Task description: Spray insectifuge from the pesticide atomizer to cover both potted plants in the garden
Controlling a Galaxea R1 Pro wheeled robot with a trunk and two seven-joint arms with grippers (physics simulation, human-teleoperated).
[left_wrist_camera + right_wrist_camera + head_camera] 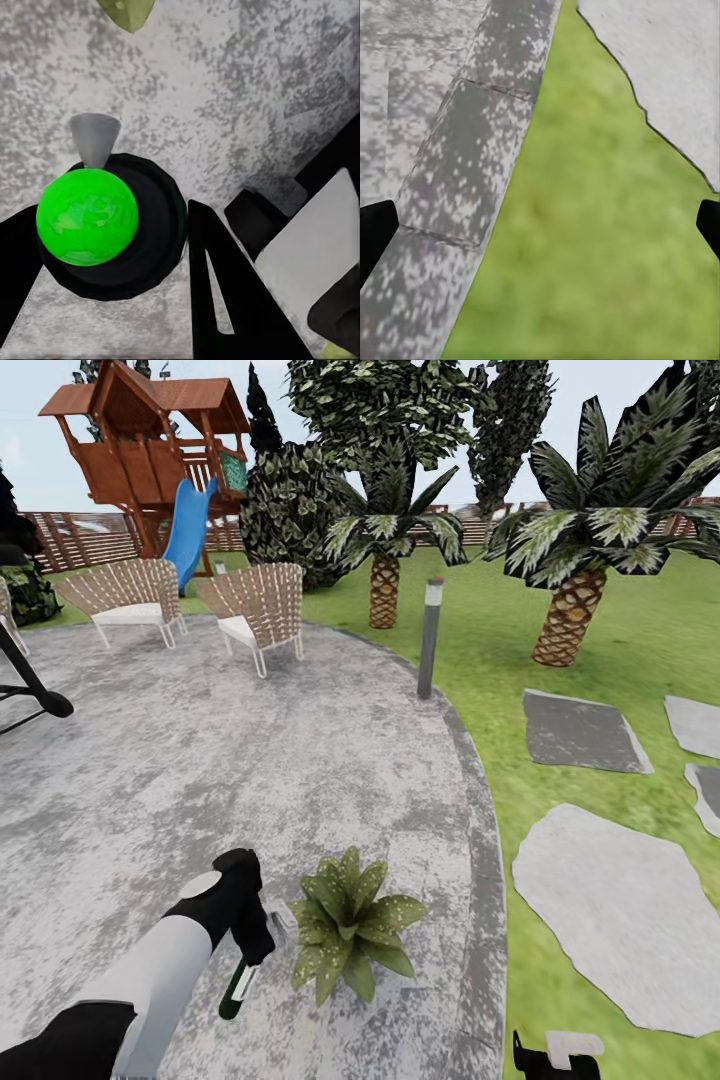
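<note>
We are holding the slim dark green pesticide atomizer [237,988] in our left gripper [250,950] just beside a low potted plant with speckled pointed green leaves [350,930], on the round grey mottled stone patio [200,760] of the garden. The jaws are pinching the bottle, which is hanging tilted below them, close to the plant but apart from its leaves. In the left wrist view we are seeing the bright green bottle [86,217] end on between the dark fingers [225,292], its pale grey nozzle [94,139] standing out over the patio. Our right gripper [555,1055] is hovering beyond the patio's darker edge band, over the green lawn [585,225], jaws spread wide and holding nothing, near a pale stepping stone [610,910].
</note>
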